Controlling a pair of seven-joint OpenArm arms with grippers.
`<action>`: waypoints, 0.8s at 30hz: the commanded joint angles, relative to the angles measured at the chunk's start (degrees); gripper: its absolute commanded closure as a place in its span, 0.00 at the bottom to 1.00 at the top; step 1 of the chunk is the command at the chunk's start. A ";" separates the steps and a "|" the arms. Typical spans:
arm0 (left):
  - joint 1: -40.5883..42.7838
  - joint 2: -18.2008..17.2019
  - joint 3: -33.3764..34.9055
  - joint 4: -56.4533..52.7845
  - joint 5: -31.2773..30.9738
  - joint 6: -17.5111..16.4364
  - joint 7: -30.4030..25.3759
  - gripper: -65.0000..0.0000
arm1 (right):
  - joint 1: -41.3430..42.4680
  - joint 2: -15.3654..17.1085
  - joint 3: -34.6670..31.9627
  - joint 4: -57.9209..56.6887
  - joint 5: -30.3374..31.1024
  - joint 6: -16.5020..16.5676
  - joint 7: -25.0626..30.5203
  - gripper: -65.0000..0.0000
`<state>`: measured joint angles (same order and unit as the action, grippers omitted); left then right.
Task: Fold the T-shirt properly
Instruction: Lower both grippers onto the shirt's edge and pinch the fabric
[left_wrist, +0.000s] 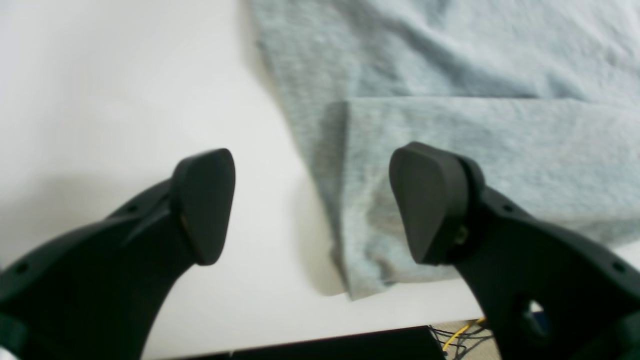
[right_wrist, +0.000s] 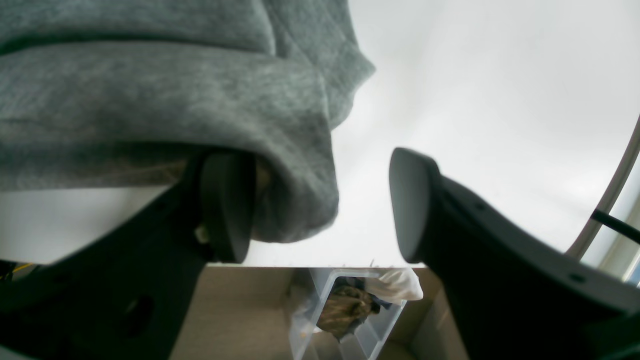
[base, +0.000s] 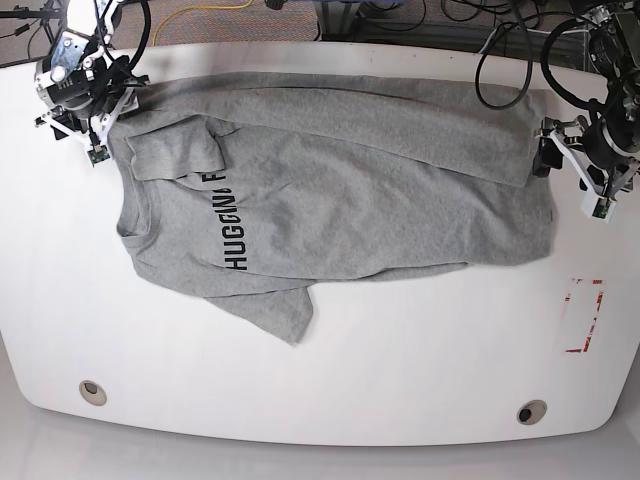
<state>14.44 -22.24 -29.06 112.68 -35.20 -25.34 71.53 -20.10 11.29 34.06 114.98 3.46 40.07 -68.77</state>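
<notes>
The grey T-shirt (base: 340, 190) lies partly folded on the white table (base: 400, 350). The left gripper (left_wrist: 312, 210) gapes wide over its hem corner. The right gripper (right_wrist: 320, 210) stands apart, one finger (right_wrist: 227, 205) under cloth.

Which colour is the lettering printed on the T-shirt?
Black, on the heather-grey T-shirt; the lettering shows best in the base view.

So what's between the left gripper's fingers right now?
In the left wrist view, the left gripper stands open over bare white table and the T-shirt edge; nothing is pinched.
</notes>
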 joint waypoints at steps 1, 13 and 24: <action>-0.50 -1.01 0.36 0.77 -0.36 0.24 -0.89 0.25 | 0.01 0.89 0.35 1.46 0.27 -0.07 0.16 0.39; -1.91 -0.93 2.82 0.77 -0.45 0.24 -2.03 0.25 | -0.34 3.00 0.09 1.20 11.61 -0.07 -0.99 0.39; -3.32 -0.84 2.73 0.77 -0.45 0.24 -2.12 0.25 | 3.88 0.27 -0.09 1.29 8.45 -0.07 0.42 0.39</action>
<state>12.34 -22.24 -25.98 112.68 -35.16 -25.30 70.46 -18.15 11.35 33.82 115.07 11.64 40.07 -69.56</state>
